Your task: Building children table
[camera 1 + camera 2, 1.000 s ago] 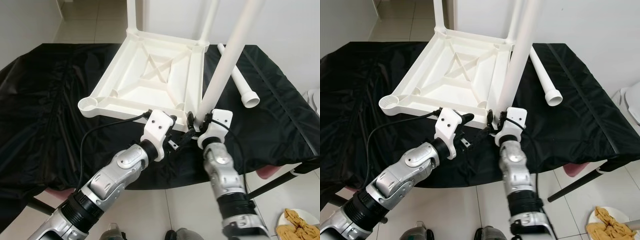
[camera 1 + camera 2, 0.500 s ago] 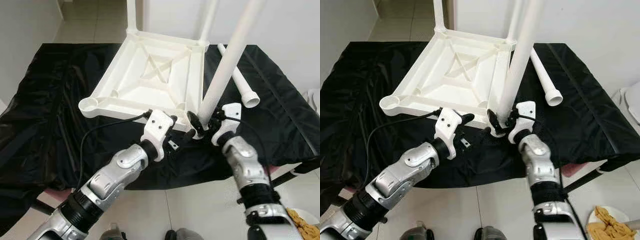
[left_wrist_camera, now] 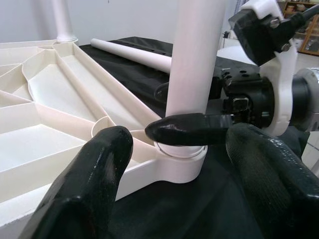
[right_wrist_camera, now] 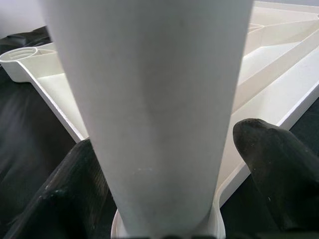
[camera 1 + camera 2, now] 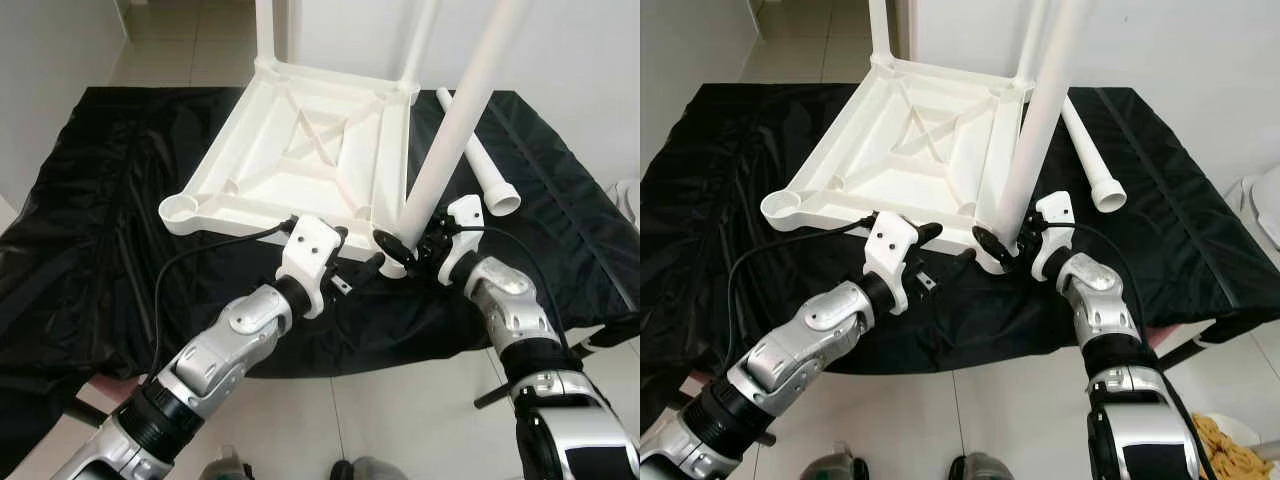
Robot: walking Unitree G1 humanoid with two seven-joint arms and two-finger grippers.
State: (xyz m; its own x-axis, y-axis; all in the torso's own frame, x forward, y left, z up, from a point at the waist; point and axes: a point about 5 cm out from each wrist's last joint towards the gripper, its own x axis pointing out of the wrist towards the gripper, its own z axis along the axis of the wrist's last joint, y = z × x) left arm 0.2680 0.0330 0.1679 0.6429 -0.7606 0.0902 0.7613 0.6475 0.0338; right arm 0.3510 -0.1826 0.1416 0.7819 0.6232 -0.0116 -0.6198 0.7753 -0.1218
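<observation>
Right tool [image 5: 392, 252] open around white plastic tube leg [image 5: 455, 125], seated in corner socket of upturned white plastic tabletop [image 5: 300, 150]. Left tool [image 5: 352, 270] wide, just beside socket.

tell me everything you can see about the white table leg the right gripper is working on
The table leg is a plain white tube, plastic by its look, smooth and matte. It stands slightly tilted, its lower end seated in the round corner socket of the upturned white tabletop, which lies on a black cloth. The leg's top runs out of frame. The right gripper has its jaws around the leg just above the socket, one finger on each side. The left gripper is close by, jaws open, not touching it.
</observation>
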